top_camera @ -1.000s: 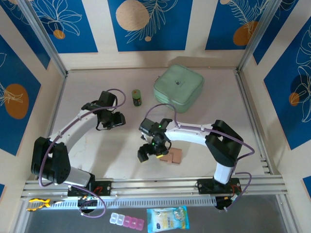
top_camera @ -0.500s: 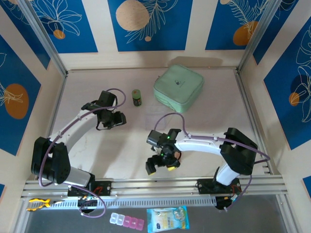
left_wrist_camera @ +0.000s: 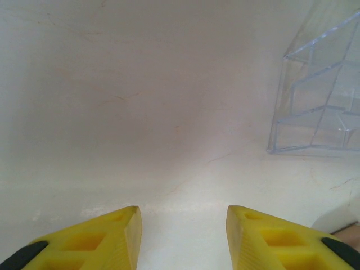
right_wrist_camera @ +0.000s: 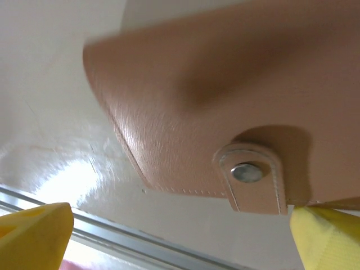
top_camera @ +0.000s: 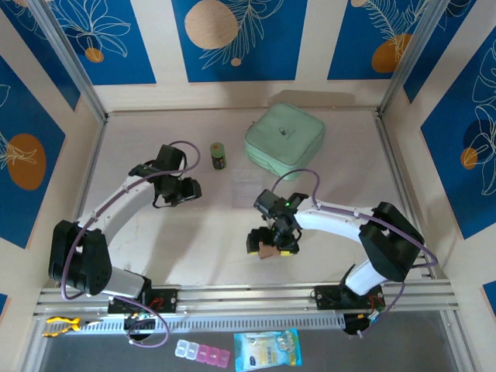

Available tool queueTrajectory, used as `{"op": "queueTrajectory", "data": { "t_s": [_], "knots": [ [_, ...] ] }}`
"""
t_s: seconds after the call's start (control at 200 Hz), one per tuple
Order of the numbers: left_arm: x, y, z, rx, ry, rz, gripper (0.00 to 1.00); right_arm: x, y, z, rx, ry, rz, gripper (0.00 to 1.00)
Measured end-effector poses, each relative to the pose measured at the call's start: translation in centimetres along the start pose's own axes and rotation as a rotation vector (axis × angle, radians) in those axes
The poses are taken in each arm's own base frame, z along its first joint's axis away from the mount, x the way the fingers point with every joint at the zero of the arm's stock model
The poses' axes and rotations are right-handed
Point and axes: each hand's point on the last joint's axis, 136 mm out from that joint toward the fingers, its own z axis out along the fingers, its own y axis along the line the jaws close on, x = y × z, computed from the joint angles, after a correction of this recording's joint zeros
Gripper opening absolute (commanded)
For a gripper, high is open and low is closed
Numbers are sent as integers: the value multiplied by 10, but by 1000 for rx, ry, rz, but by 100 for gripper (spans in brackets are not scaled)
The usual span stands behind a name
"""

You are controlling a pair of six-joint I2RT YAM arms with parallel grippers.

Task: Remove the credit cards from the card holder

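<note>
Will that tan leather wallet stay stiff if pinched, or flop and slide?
Probably flexes: the pinkish-tan leather card holder looks thin, soft-grained. Its snap tab looks fastened, so it likely stays folded. May slide on the glossy table.

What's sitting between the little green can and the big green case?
A clear plastic compartment box. From above, it shows only faintly on the table, just below the gap between the can and the case.

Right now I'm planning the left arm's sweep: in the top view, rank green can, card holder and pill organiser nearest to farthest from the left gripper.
From the left gripper:
1. green can, up and right of it.
2. card holder, lower right, beneath the right gripper.
3. pill organiser, bottom edge, outside the rail.
</note>
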Motion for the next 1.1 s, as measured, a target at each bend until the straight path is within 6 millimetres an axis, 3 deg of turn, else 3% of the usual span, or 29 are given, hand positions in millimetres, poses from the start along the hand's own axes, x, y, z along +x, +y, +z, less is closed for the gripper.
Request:
{"op": "queueTrajectory", "data": {
  "t_s": [0.14, 0.49, 0.76, 1.1],
  "knots": [
    [1, 1, 0, 0, 0, 0, 44, -19, -1, -4, -30, -49, 30, 99],
    [12, 6, 2, 6, 17, -10, 44, -46, 9, 5, 9, -99, 62, 99],
    [28, 11, 6, 28, 34, -19, 44, -73, 12, 6, 90, -183, 223, 100],
    [35, 14, 2, 37, 24, -27, 45, -77, 17, 16, 187, -200, 233, 89]
  ]
}}
